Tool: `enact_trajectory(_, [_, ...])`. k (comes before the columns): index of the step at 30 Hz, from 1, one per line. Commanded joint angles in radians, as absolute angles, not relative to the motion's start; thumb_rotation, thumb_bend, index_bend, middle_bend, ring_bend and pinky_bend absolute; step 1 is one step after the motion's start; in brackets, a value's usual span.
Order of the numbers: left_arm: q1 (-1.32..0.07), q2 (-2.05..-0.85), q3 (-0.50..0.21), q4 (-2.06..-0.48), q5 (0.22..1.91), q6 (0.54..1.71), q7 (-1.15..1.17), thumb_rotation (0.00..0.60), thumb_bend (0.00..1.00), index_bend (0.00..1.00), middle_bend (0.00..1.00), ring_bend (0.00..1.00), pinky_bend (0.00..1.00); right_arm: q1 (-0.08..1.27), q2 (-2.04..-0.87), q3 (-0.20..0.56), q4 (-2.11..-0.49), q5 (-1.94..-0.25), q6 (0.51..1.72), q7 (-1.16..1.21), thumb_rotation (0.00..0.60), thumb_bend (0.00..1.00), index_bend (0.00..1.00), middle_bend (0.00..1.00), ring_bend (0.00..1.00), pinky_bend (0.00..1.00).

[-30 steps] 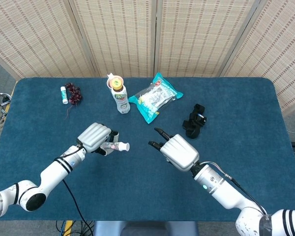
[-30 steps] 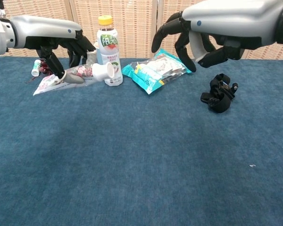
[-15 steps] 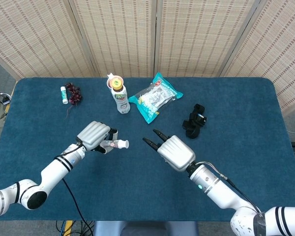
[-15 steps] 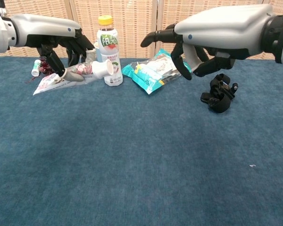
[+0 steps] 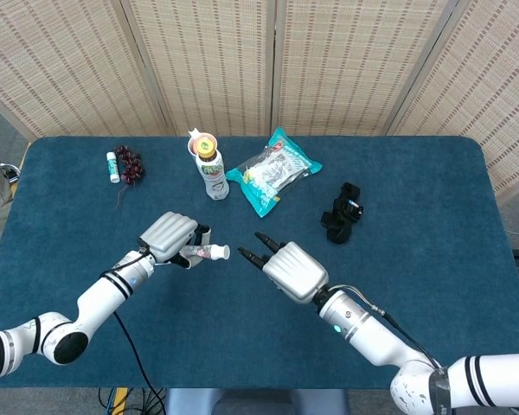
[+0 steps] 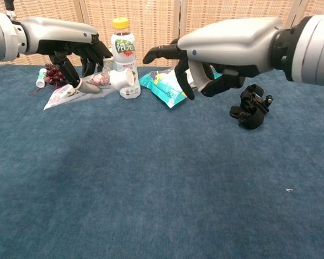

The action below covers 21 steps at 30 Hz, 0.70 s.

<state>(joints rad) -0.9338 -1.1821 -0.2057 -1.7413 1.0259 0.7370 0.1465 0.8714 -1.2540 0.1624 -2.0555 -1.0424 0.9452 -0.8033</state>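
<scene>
My left hand (image 5: 169, 237) grasped the capped squeeze tube (image 6: 83, 89) above the near-left of the table (image 5: 432, 216), cap pointing right. My right hand (image 5: 287, 270) hovered just beside the cap (image 5: 223, 252), fingers spread, holding nothing. I judged a misaligned reach could knock the tube loose, since the grip looked shallow.

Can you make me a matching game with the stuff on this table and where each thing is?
Things:
1. squeeze tube
2. drink bottle
3. black clip
4. grapes

Places:
A. far left of the table, beside a small white tube
B. held in the left hand
C. lying on the right side of the table
D. standing upright beside the teal snack bag

Pairs: 1-B, 2-D, 3-C, 4-A
</scene>
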Motion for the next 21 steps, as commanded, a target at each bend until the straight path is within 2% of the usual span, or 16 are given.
enact_trajectory(1, [-0.94, -1.185, -0.203, -1.742, 1.019, 0.735, 0.153, 0.6, 0.45, 0.6, 0.65, 0.55, 0.4, 0.89, -1.27, 0.162, -2.051, -1.02, 0.95, -0.817, 0.6, 1.0, 0.02, 0.58, 0.41, 0.5])
enact_trajectory(21, [-0.967, -1.197, -0.185, -1.731, 0.97, 0.752, 0.195, 0.6, 0.45, 0.6, 0.65, 0.55, 0.4, 0.996, -1.352, 0.142, -2.02, -0.891, 1.0, -0.88, 0.6, 1.0, 0.02, 0.59, 0.43, 0.5])
